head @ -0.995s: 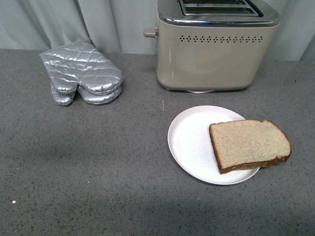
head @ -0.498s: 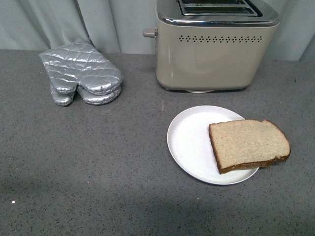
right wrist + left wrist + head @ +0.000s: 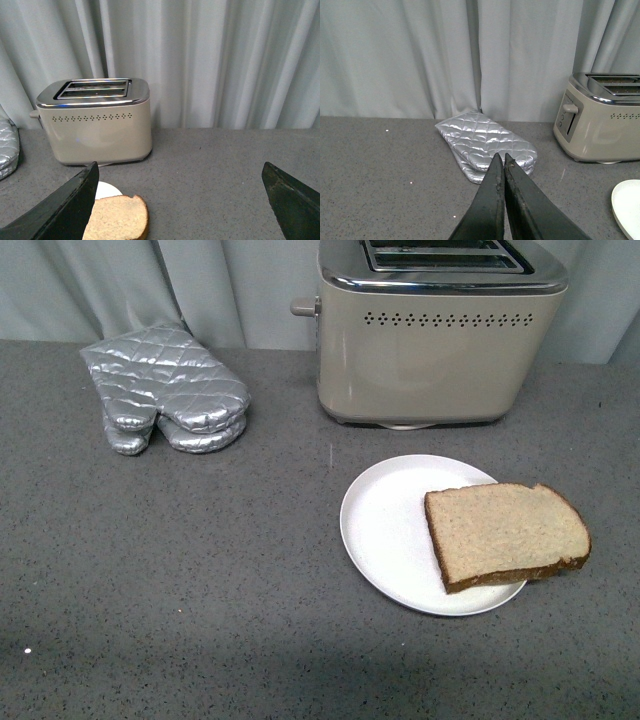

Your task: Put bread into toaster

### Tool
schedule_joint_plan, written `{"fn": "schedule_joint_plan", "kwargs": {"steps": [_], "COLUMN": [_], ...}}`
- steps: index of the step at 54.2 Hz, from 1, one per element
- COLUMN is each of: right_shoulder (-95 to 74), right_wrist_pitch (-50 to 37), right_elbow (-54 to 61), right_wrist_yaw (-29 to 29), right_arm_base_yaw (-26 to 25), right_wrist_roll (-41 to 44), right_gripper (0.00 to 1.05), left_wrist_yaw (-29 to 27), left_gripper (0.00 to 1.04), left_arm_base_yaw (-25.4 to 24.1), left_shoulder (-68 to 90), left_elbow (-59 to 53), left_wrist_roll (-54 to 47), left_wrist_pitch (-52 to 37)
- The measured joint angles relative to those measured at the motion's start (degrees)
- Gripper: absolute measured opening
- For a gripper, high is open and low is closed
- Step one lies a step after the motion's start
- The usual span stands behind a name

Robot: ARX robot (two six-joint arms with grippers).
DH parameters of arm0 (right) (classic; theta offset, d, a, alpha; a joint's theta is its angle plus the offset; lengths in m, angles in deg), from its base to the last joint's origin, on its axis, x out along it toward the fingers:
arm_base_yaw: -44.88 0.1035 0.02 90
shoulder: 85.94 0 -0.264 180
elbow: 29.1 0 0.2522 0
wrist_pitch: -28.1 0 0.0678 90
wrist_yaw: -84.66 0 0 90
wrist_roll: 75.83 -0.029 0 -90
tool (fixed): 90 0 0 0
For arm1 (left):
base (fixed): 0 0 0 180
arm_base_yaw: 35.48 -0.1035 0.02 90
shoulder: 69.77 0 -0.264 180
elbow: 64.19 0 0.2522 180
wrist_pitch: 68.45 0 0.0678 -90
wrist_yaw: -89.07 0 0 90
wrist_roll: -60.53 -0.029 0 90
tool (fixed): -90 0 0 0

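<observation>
The bread (image 3: pixel 505 534), a tan slice with a dark crust, lies flat on a white plate (image 3: pixel 385 530), overhanging its right rim. The cream toaster (image 3: pixel 440 335) with a chrome top stands behind it, lever knob on its left side, both slots empty. Neither gripper shows in the front view. My left gripper (image 3: pixel 500 159) is shut and empty, above the counter, with the toaster (image 3: pixel 602 120) off to one side. My right gripper (image 3: pixel 180 172) is open wide and empty, raised above the counter; the bread (image 3: pixel 117 217) lies by one finger, and the toaster (image 3: pixel 95 122) stands beyond.
Two silver quilted oven mitts (image 3: pixel 165 390) lie stacked at the back left of the grey speckled counter (image 3: pixel 180 590); they also show in the left wrist view (image 3: pixel 487 145). A pale curtain (image 3: pixel 210 60) hangs behind everything.
</observation>
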Motion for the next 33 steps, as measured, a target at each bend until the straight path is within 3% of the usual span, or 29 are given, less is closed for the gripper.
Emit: {"fn": "schedule_joint_plan", "kwargs": {"steps": [33], "right_shoulder": [0.0], "right_wrist_pitch": [0.0], "right_elbow": [0.0], "right_wrist_yaw": [0.0], "right_arm_base_yaw": [0.0], "right_wrist_roll": [0.0], "right_gripper": [0.95], "left_wrist_yaw": [0.0], "left_gripper": [0.04], "left_arm_base_yaw": [0.0], "left_shoulder": [-15.3], "left_elbow": [0.0], "left_wrist_roll": [0.0], "left_wrist_pitch": [14.9]}}
